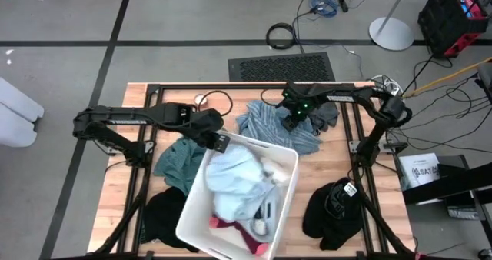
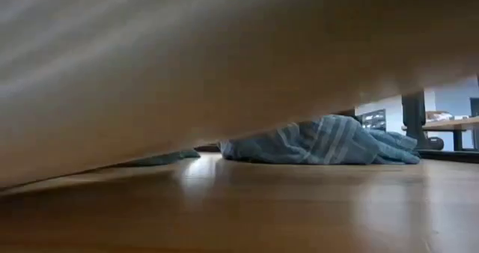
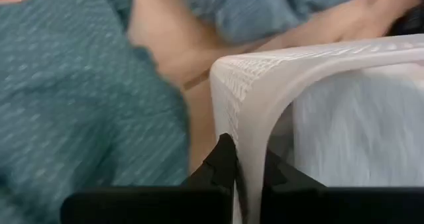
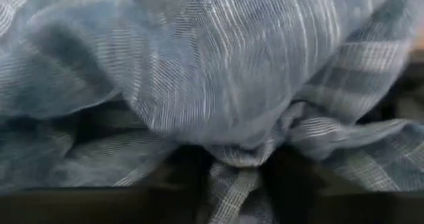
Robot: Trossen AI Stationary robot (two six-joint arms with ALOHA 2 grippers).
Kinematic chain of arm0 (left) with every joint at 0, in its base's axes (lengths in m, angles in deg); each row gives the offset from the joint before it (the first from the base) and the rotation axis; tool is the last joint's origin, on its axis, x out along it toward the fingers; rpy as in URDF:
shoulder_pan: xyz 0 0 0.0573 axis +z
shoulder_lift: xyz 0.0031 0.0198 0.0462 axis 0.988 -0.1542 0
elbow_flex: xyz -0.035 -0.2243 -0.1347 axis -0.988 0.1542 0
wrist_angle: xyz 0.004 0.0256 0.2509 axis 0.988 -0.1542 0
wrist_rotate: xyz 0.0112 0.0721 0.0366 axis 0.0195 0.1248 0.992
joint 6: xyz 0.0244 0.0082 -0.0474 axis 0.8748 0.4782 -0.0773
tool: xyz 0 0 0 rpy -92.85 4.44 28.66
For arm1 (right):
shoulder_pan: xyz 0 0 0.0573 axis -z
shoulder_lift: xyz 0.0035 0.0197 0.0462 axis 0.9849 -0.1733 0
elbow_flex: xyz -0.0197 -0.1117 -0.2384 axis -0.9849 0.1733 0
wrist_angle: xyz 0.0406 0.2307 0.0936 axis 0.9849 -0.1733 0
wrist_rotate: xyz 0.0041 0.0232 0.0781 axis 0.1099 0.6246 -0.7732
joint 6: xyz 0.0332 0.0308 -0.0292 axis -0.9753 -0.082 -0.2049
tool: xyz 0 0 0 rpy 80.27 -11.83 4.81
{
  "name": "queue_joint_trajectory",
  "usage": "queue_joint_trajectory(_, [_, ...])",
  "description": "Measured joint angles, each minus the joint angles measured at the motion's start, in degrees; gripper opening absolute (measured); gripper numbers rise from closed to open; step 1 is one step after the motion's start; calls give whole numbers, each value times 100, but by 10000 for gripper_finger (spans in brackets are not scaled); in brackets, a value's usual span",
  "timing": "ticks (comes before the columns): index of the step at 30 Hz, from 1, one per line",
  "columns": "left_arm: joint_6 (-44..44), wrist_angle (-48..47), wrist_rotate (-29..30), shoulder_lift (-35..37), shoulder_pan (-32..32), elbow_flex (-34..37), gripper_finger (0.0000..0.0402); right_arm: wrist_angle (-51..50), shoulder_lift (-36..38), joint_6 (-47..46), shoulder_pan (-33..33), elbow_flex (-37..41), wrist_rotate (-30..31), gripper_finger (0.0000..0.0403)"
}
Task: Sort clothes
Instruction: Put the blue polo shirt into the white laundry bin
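Left claw (image 3: 246, 174) is pinched tight on the corner rim of the white bin (image 1: 286, 185), the teal garment (image 1: 178, 161) lying on the tabletop (image 1: 115, 214) just beside it. Over on the right, the right claw (image 1: 290, 125) presses down into the blue-white striped shirt (image 1: 270, 125), its fingers bunching a fold of that fabric. Black clothes (image 1: 332, 212) sit near the front edge.

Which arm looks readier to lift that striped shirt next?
The right: its right gripper is already down on the blue-white striped shirt, fabric bunched between its fingers. The left gripper is pinching the white bin's rim.
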Motion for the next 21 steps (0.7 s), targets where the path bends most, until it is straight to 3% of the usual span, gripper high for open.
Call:
queue_joint_trajectory(2, [-30,-204,91,69,-4,13,10,-22,-63,107,4,-6,-261,48])
queue_joint_trajectory(4, [-59,-326,185,177,-3,22,8,-72,-3,204,7,0,-436,17])
queue_joint_trajectory(12, [-270,-487,454,264,0,17,8,-741,1216,94,263,-603,-467,5])
queue_joint_trajectory(21, [-252,327,462,260,147,17,8,-2559,2896,-11,400,-2824,-476,2])
